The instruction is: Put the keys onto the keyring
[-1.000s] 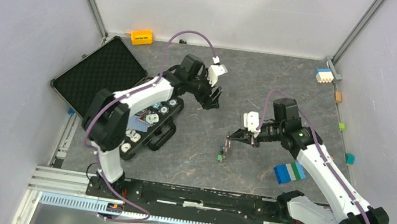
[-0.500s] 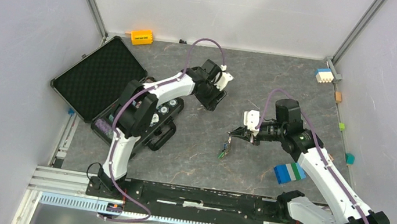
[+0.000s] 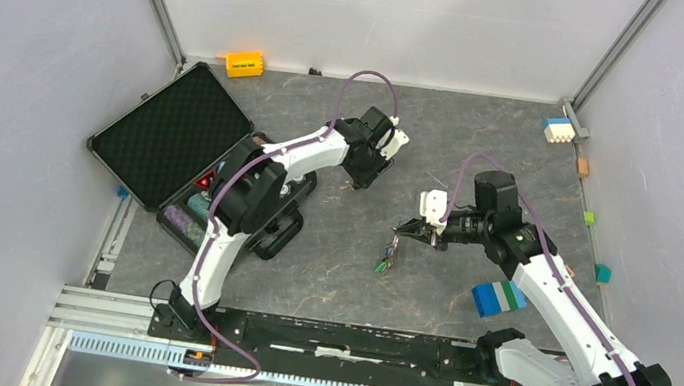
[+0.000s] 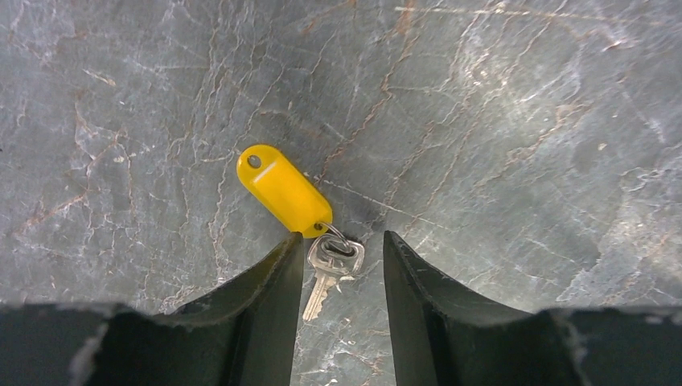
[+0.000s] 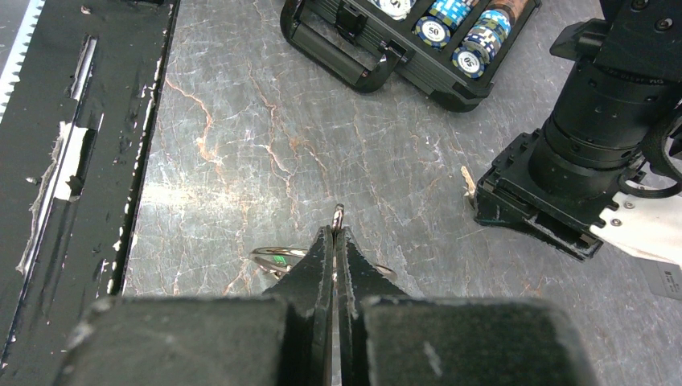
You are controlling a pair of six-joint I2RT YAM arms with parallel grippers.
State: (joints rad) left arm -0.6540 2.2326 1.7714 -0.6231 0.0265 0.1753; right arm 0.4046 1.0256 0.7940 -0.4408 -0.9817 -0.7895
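Pickup step: my left tool (image 4: 344,238), released, straddles the key (image 4: 331,262) beside its yellow tag (image 4: 281,190) on the surface (image 4: 523,121); my right tool (image 5: 335,235) clenches the keyring (image 5: 259,252). Next I need a square pinch.

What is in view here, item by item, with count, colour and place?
table: one, grey marbled, under everything
key with tag: one, silver key and yellow tag, lying on the table between the left jaws
keyring: one, silver, pinched in the right jaws, a green tag hanging below
case: one, black, open, left side, poker chips inside
block: one, orange-yellow, far left corner
brick stack: one, blue-green-white, by the right arm
small brick: one, blue and white, far right corner
small cubes: three, brown, green, teal, along the right edge
left jaws: black, apart, either side of the key
right jaws: black, shut on the keyring
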